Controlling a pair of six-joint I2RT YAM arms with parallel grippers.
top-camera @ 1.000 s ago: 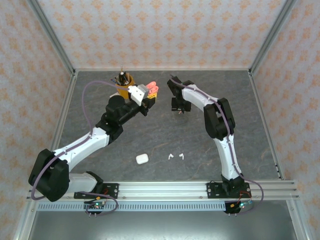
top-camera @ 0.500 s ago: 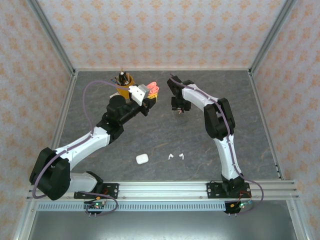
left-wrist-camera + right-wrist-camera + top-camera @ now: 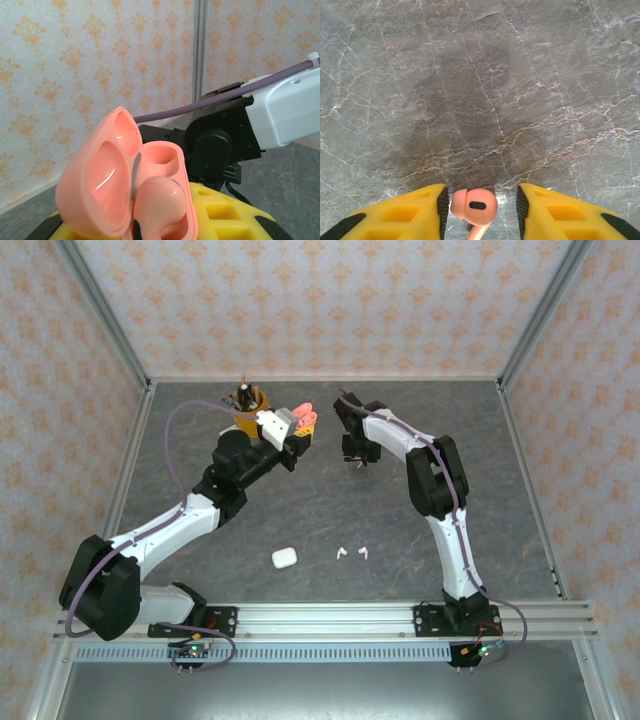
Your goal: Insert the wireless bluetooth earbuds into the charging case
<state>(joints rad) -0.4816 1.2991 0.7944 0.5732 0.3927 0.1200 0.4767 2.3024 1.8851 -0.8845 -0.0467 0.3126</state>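
Observation:
My left gripper [image 3: 298, 430] is shut on an open salmon-pink charging case [image 3: 95, 190], held up at the back of the table [image 3: 303, 412]. One pink earbud [image 3: 162, 200] sits in the case's near socket; the far socket [image 3: 160, 162] is empty. My right gripper [image 3: 482, 200] is down at the grey table, open, with a second pink earbud [image 3: 474, 204] lying between its yellow fingers [image 3: 405, 212]. The left pad touches the earbud and a gap stays at the right pad. In the top view this gripper [image 3: 358, 456] is right of the case.
A shut white case [image 3: 284, 557] lies near the front, with two white earbuds [image 3: 341, 553] [image 3: 363, 552] just to its right. An orange holder with dark sticks [image 3: 245, 403] stands behind my left gripper. Walls close in the table on three sides.
The right gripper's jaws have narrowed around the pink earbud on the table. The left arm and its case have stayed still.

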